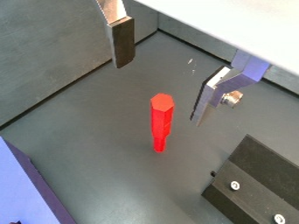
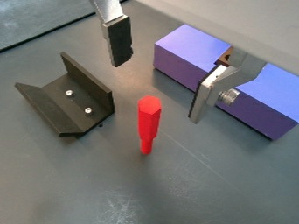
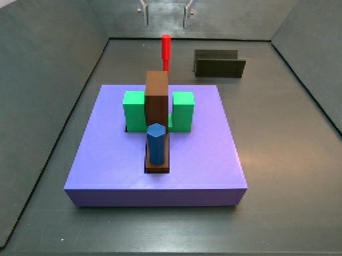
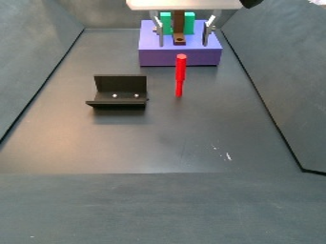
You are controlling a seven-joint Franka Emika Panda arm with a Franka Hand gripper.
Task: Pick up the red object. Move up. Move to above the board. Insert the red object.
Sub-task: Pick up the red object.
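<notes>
The red object (image 1: 162, 122) (image 2: 147, 124) is a thin red peg standing upright on the dark floor. In both side views it (image 3: 166, 50) (image 4: 181, 74) stands apart from the purple slab (image 3: 160, 175). My gripper (image 1: 160, 92) (image 2: 158, 90) hangs open above the peg's top. One finger (image 1: 122, 39) shows on each side of the peg, and nothing is between them. In a side view the gripper (image 3: 166, 14) is high over the peg. The board (image 3: 158, 100) is a narrow brown bar on the slab between green blocks (image 3: 135, 110), with a blue peg (image 3: 156, 143) standing in it.
The fixture (image 3: 218, 64) (image 4: 118, 92) (image 2: 65, 96) stands on the floor beside the red peg. The purple slab (image 2: 222, 74) (image 4: 178, 57) lies on the peg's other side. Grey walls (image 3: 54, 90) enclose the floor.
</notes>
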